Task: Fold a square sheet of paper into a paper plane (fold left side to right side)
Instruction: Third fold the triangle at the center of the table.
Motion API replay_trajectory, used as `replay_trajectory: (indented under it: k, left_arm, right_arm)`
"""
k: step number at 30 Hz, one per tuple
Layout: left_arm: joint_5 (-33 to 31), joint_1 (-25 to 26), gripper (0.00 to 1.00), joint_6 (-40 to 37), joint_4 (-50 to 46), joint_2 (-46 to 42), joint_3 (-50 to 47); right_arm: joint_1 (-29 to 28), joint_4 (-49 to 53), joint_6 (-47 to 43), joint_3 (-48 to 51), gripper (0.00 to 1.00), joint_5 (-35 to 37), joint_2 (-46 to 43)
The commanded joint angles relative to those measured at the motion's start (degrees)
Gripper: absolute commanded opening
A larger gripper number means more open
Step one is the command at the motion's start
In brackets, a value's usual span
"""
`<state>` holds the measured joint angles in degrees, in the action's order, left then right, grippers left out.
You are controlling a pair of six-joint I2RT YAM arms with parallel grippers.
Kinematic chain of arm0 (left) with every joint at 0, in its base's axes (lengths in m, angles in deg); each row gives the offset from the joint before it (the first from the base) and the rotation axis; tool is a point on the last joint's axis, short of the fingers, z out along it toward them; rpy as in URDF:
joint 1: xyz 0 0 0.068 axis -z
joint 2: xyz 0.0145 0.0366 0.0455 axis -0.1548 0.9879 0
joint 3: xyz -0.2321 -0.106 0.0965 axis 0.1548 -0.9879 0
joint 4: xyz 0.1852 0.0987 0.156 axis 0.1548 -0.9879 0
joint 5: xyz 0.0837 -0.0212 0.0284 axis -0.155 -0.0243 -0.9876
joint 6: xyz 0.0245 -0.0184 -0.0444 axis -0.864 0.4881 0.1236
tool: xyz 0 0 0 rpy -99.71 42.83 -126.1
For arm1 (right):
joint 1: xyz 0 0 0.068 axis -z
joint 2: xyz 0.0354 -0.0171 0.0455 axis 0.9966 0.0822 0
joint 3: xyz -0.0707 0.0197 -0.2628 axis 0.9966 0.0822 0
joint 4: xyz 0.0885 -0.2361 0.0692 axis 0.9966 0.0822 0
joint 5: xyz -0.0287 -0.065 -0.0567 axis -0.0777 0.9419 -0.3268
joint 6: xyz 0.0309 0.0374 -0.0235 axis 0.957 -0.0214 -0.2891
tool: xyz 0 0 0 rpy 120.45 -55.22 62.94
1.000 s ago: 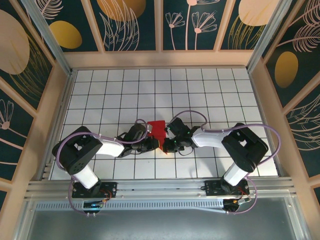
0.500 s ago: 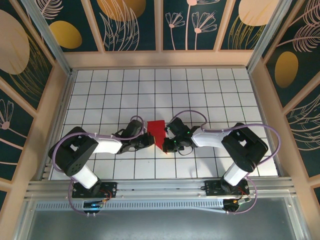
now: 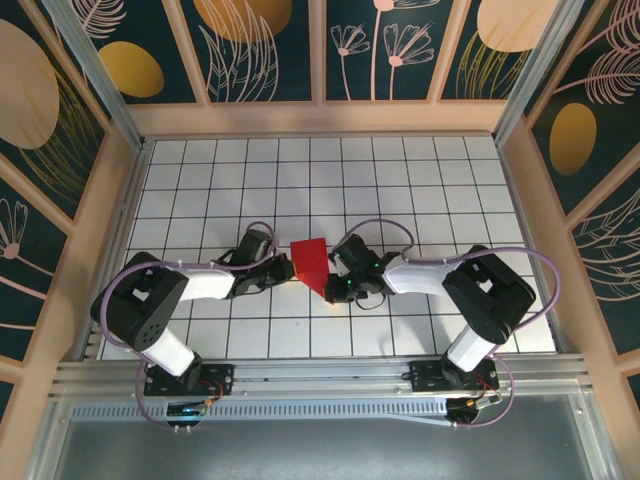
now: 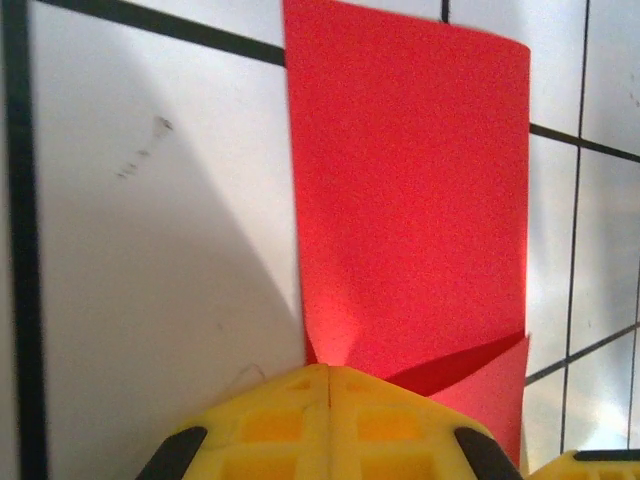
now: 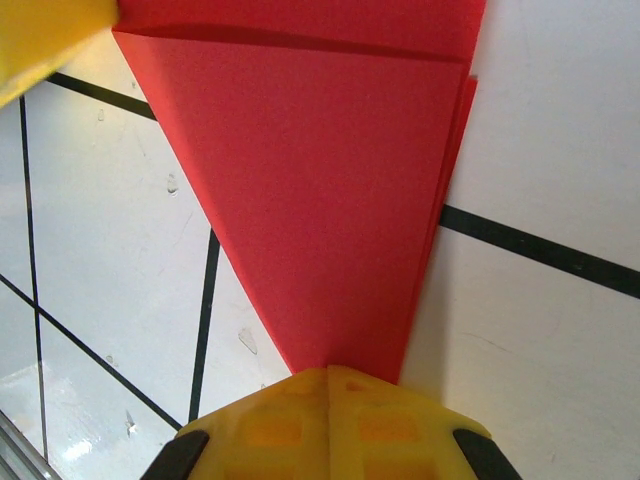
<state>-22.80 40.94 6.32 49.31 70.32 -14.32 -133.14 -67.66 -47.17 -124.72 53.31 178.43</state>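
The square sheet of paper (image 3: pixel 310 261) is folded into a narrow red wedge, wide at the far end and pointed at the near end, lying mid-table. My left gripper (image 3: pixel 284 270) is shut at its left edge; in the left wrist view the yellow fingertips (image 4: pixel 300 385) meet with no gap, touching the paper (image 4: pixel 410 200) at its near corner. My right gripper (image 3: pixel 328 289) is shut at the pointed near tip; in the right wrist view the layered paper (image 5: pixel 320 180) narrows to the right gripper's (image 5: pixel 328 372) closed tips. Whether either pinches paper is hidden.
The white gridded table (image 3: pixel 400 180) stretches open behind and beside the paper. Patterned walls (image 3: pixel 320 50) close in the back and sides. A metal rail (image 3: pixel 320 375) runs along the near edge by the arm bases.
My left gripper has slid leftward off the top of the paper to its left edge. The paper now lies uncovered and flatter. The right gripper has stayed at the tip.
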Motion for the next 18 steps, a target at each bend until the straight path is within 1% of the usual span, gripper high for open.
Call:
replay_trajectory:
  k: [1,5,8,10,14,18]
  left_arm:
    - [-6.0,-1.6,0.00,-3.4,-5.7,-2.3,0.7]
    - [-5.8,-1.5,0.00,-6.3,-7.6,-6.5,0.6]
    - [-2.1,-0.9,0.00,-6.5,-4.8,-9.4,-1.2]
    - [-0.5,1.0,0.00,-5.9,-2.8,-10.2,-1.8]
    - [2.1,6.5,0.00,-3.3,2.1,-8.6,-1.3]
    - [3.0,8.4,0.00,-0.4,6.8,-4.9,-0.6]
  right_arm:
    - [0.1,8.4,-0.5,2.3,0.00,6.1,3.3]
    - [0.1,8.3,-0.5,2.3,0.00,6.1,3.2]
    - [0.2,8.2,-0.5,2.2,0.00,6.2,3.0]
    - [0.2,8.1,-0.5,2.2,0.00,6.2,3.0]
    - [0.1,7.9,-0.2,2.4,0.00,6.1,3.1]
    - [0.2,8.0,-0.2,2.4,0.00,6.0,3.1]
